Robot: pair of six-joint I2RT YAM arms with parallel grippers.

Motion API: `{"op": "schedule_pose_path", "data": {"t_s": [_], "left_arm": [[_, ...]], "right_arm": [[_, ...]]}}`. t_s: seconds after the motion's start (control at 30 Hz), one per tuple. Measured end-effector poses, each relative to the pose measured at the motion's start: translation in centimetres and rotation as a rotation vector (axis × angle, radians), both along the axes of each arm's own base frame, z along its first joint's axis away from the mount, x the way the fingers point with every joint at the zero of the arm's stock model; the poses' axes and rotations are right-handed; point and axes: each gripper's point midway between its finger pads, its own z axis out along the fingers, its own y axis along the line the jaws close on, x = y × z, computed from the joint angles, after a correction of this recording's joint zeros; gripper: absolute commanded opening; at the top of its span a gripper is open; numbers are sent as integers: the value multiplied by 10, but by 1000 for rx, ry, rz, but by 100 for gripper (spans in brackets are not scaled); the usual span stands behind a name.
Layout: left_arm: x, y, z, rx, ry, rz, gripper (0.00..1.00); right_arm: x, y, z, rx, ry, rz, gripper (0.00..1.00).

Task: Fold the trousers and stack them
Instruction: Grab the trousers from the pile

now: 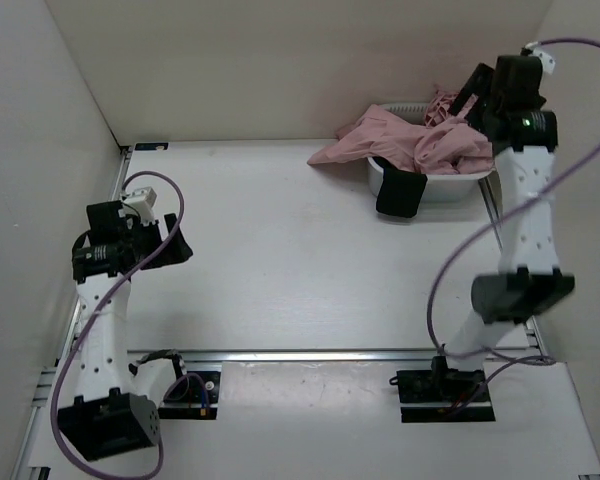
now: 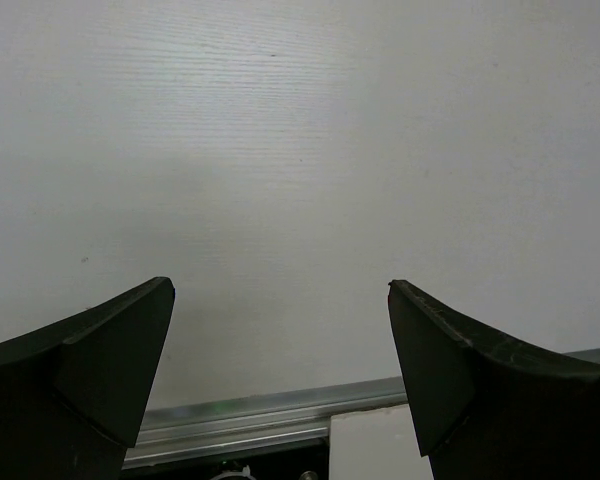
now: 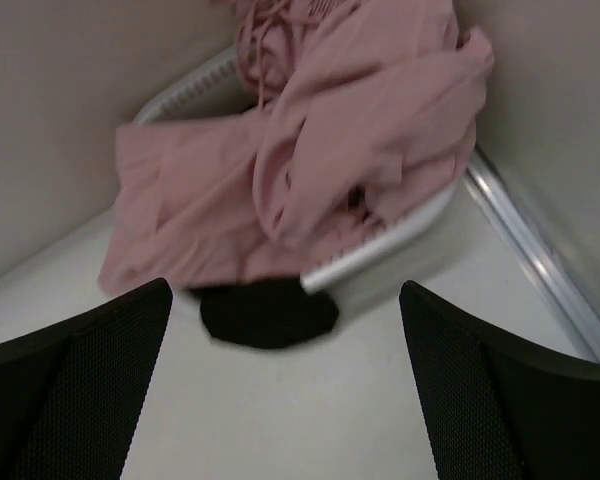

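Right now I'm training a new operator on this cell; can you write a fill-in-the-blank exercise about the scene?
The trousers lie heaped in the white basket at the table's far ____ corner.
The trousers are ____ in colour.
A ____ cloth hangs over the basket's near rim.
Both the left gripper and the right gripper have jaws standing ____.
Missing words: right; pink; black; open.

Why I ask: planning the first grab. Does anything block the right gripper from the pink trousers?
Nothing visible does. The open right gripper faces the trousers; a black cloth hangs off the white basket below them.
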Motion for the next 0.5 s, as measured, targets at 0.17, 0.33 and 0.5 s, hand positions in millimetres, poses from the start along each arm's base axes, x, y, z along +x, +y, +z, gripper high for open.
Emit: {"op": "schedule_pose_path", "data": {"t_s": [0.17,0.33,0.5], "left_arm": [[9,9,-14,-12,66,27,100],[15,21,5,6,41,70,100],[24,33,21,16,6,103,100]], "right_arm": [[127,-53,-79,-13,82,-130,99],[163,-91,-223,83,295,-192,74],[169,-93,-242,103,307,-157,0]]}}
